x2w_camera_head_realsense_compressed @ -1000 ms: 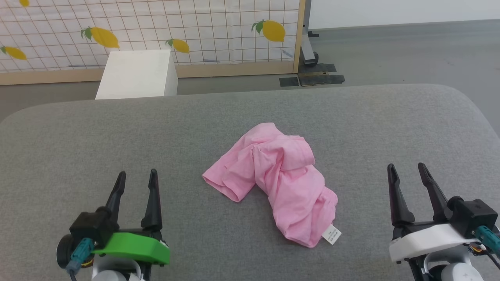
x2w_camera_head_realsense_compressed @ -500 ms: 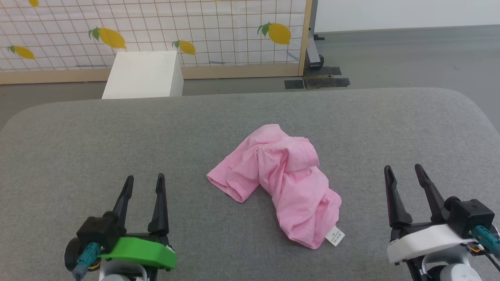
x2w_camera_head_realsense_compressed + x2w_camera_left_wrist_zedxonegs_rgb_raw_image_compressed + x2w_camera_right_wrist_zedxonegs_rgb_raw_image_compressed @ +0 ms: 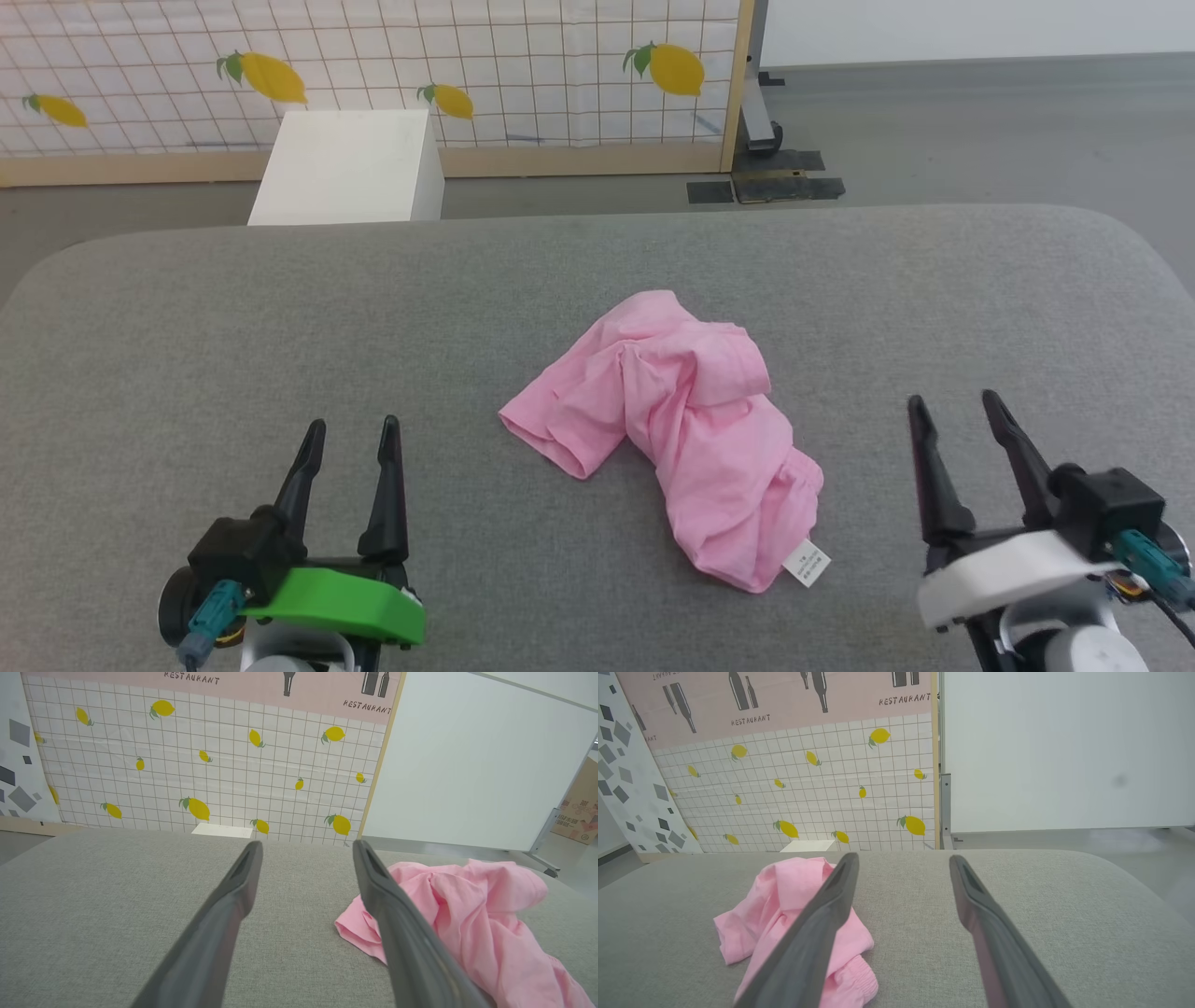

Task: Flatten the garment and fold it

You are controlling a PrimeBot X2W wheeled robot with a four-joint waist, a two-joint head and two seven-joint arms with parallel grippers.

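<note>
- The left gripper [image 3: 354, 423] is hovering at the lower left of the head view over the grey padded surface [image 3: 140, 327], its jaws spread wide and gripping nothing
- In the left wrist view this gripper's dark fingers [image 3: 224, 914] are pointing toward a lemon-patterned panel [image 3: 210, 774], with pink cloth showing behind the right-hand finger
- A white box [image 3: 345, 168] is standing on the floor beyond the surface's far edge, left of centre
- The garment [image 3: 691, 439] is lying crumpled in a heap near the middle of the surface, between the two grippers and apart from both – one open, hemmed end is reaching toward the left while the bulk is trailing toward the near right
- A small white label [image 3: 807, 563] is sticking out at the garment's near right end, resting on the surface
- The right gripper [image 3: 953, 399] is hovering at the lower right, its jaws also spread wide and empty – in the right wrist view the garment is showing partly behind the left-hand finger [image 3: 817, 933]
</note>
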